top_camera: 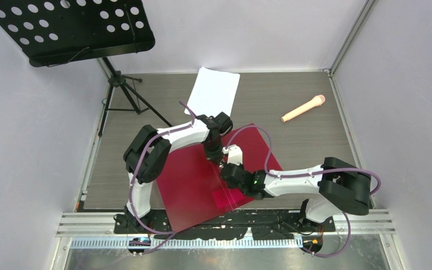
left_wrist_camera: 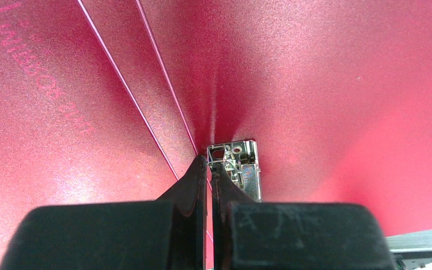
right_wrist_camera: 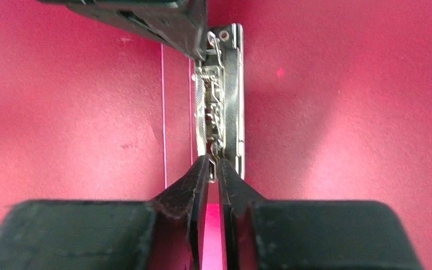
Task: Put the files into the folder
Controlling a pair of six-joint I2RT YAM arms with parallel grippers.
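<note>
Found flat glossy dark-red folder (top_camera: 191, 188) lying open under left gripper (left_wrist_camera: 209, 169), pressed together at one end of silvery metal spine clip (right_wrist_camera: 232, 101), and right gripper (right_wrist_camera: 214, 166), narrowed to a slit around the other end; white paper sheets (top_camera: 214, 93) well beyond.

From above the folder's (top_camera: 191, 185) clip (left_wrist_camera: 241, 169) is hidden; its embossed lettering (left_wrist_camera: 39, 79) is unreadable.

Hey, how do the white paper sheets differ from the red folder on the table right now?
The paper sheets are plain white; the folder is glossy dark red. The sheets lie untouched at the far side of the table; the folder lies on the near side, with the left gripper and right gripper at its metal clip. The open folder covers more table than the sheets. Both are flat rectangles.
</note>
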